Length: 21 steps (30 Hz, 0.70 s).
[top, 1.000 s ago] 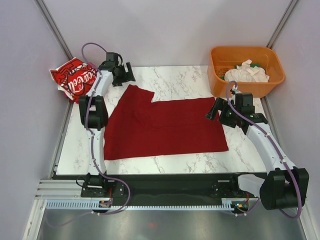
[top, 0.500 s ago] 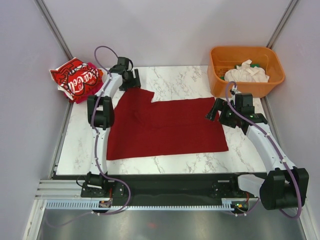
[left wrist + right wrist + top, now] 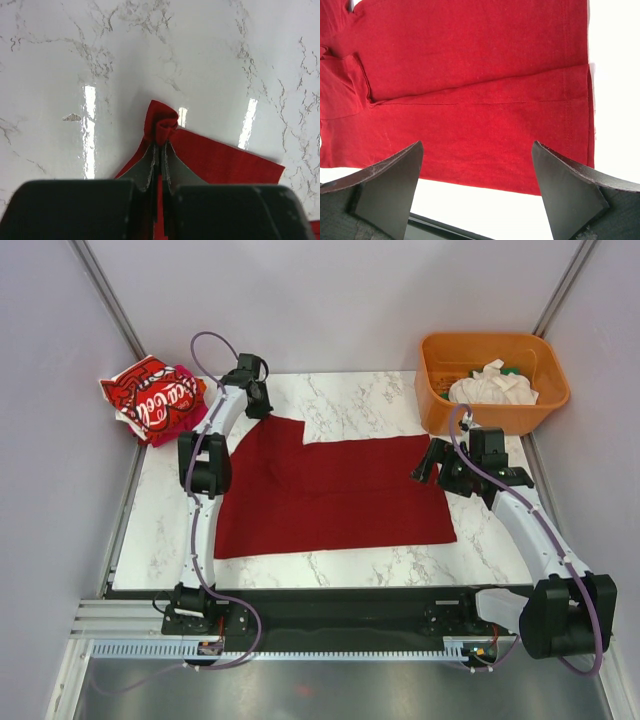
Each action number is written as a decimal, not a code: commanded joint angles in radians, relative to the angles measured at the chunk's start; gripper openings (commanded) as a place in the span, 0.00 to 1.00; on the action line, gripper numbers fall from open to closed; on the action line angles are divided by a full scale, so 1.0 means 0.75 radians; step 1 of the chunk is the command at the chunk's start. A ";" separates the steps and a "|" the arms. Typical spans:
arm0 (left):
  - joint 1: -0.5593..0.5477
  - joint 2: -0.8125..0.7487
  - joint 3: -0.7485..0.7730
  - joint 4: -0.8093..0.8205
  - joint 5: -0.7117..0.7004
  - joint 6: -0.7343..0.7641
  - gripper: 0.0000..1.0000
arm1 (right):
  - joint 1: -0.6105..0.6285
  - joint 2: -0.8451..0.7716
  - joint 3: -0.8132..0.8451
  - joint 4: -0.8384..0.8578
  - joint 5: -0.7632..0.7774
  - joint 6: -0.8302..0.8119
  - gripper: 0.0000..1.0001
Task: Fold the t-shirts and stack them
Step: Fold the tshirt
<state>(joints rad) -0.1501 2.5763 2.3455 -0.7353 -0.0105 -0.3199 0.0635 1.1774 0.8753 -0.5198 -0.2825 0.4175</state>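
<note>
Across the white marble bench (image 3: 370, 400) we are working at, a plain dark red cloth t-shirt (image 3: 330, 490) is lying spread flat. A white tee (image 3: 490, 385) is sitting in the orange plastic tub (image 3: 440, 410) far right. Our left hand (image 3: 161, 145) is clenching the shirt's far-left corner; our right hand (image 3: 476, 150) is hovering released above its right edge.

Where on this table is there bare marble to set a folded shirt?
Bare marble: the far strip between the left pincer and the tub; the near strip in front of the dark red tee. Crowded: the centre under that tee, and the right side by the right pincer.
</note>
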 commanded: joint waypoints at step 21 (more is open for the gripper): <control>0.088 -0.715 -0.616 -0.026 -0.311 0.083 0.02 | 0.175 0.841 0.712 0.137 0.417 -0.047 0.98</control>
<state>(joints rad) -0.1104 2.0907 1.9282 -0.7624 -0.1528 -0.2970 0.1745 1.7359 1.2968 -0.4526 -0.0330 0.4103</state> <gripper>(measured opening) 0.037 0.979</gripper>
